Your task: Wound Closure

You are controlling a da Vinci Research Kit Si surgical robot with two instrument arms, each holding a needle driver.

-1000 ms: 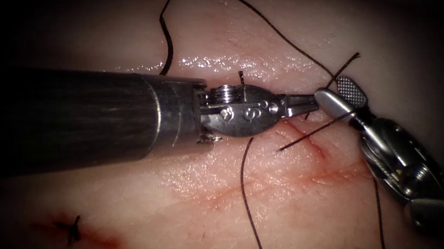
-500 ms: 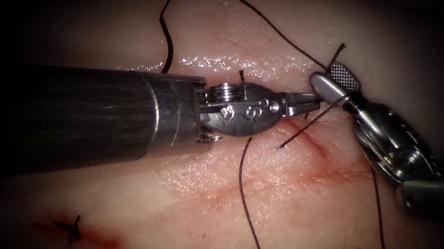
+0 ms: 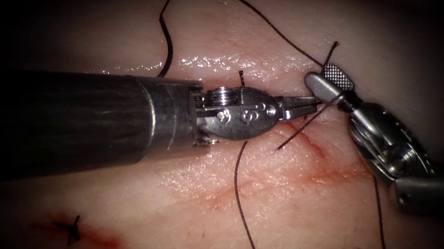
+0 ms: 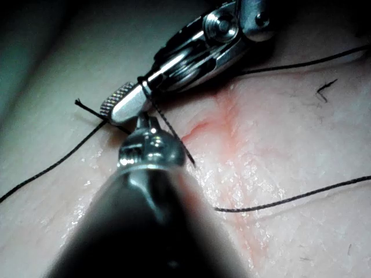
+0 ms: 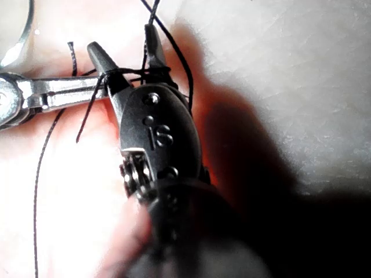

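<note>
My left tool (image 3: 308, 104) reaches in from the left, just above the reddened cut (image 3: 294, 180) in the tissue (image 3: 201, 237). Its jaws look shut on the dark thread (image 3: 254, 11) where a short free end (image 3: 295, 136) slants down over the cut. My right tool (image 3: 324, 79) comes up from the lower right with its jaws open, and thread is wound around their base. The two tips nearly touch. In the right wrist view the open jaws (image 5: 122, 40) form a V, the thread crosses their root, and the left tool (image 5: 87, 92) meets them. The left wrist view has my left tip (image 4: 142, 121) under the right tool (image 4: 119, 104).
An earlier stitch (image 3: 72, 229) with red fluid (image 3: 105, 242) beside it sits at the lower left. One strand of thread (image 3: 241, 205) runs down from under the left tool, and another (image 3: 379, 212) from under the right tool. A short cut end (image 3: 240, 76) stands above the left tool.
My right tool has moved up and to the left, closing on the left tool's tip, and the thread tail above it rose with it. The left tool slid slightly left.
</note>
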